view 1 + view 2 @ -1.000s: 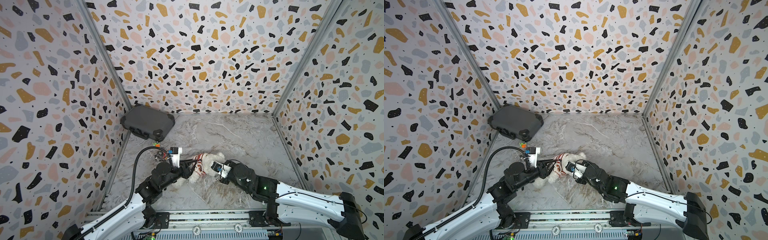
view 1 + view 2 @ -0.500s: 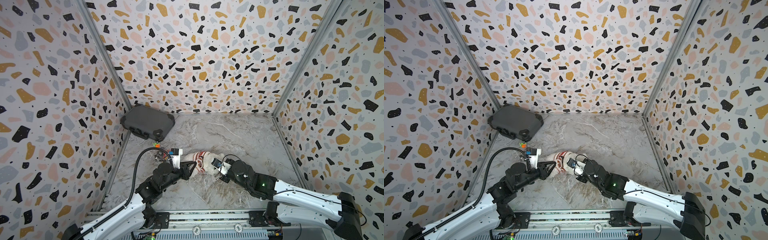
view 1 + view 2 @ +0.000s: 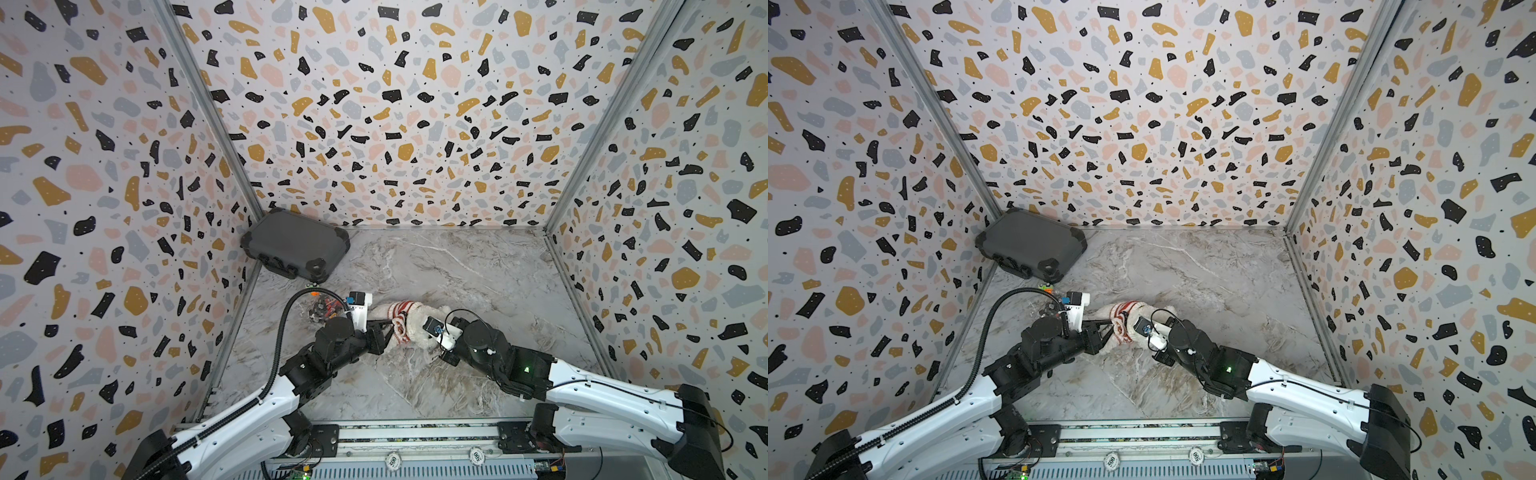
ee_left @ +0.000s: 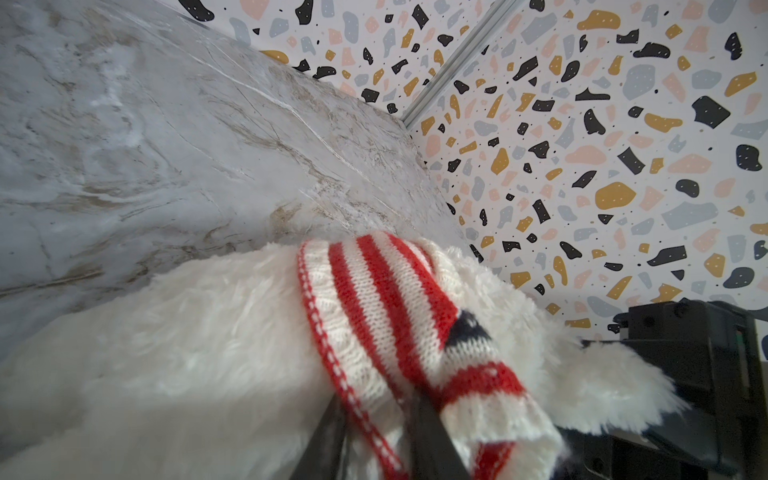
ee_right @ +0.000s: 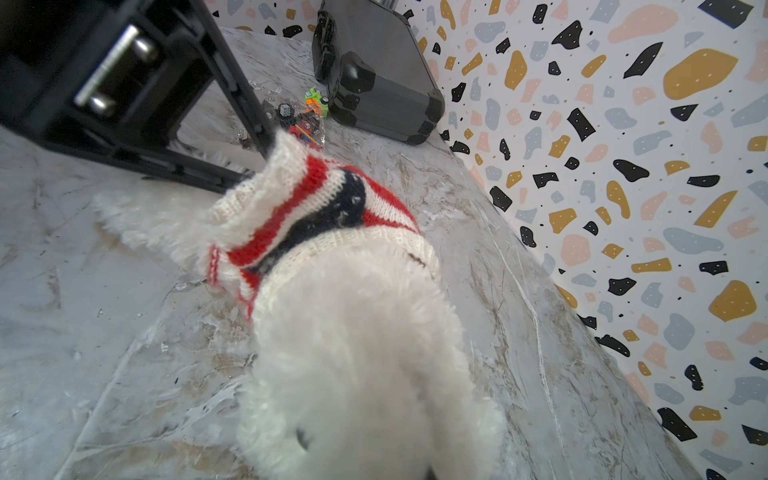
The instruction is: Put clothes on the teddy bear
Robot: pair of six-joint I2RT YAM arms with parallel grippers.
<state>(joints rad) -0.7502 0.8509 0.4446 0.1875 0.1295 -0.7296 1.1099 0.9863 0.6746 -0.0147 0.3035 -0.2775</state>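
Hardly anything has travelled since a second ago: your two arms meet over the same patch of the marble table point(image 3: 478, 274), and the teddy bear point(image 5: 357, 353) is still between them, though its white lower body has swung away from the near edge, so it now runs nearly straight from left to right instead of slanting toward the near left.

You will find the bear held up above the tabletop near the middle, somewhat toward the near edge, head toward your right arm and white lower body toward your left. The sweater point(image 4: 374, 303) (red and white stripes with a dark blue patch) is around its body just behind the head, rucked into a thick fold on one side rather than lying flat.

Your left gripper point(image 3: 384, 329) has that folded hem between its two black fingers point(image 5: 253, 112). They stand a small way apart with knit filling the gap, so it is pinching the sweater. Your right gripper point(image 3: 432, 332) is mostly hidden under its own wrist camera point(image 3: 435, 326) in both top views. Its fingers are pressed together and buried in the fur of the bear's head, which looms close in the right wrist view with one dark eye point(image 5: 301, 438) showing.

Behind the left arm a clear packet of small coloured pieces point(image 5: 305, 118) lies on the table. Beyond it a dark grey hard case point(image 3: 295, 245) is tucked into the far left corner against the speckled wall point(image 3: 374, 104).
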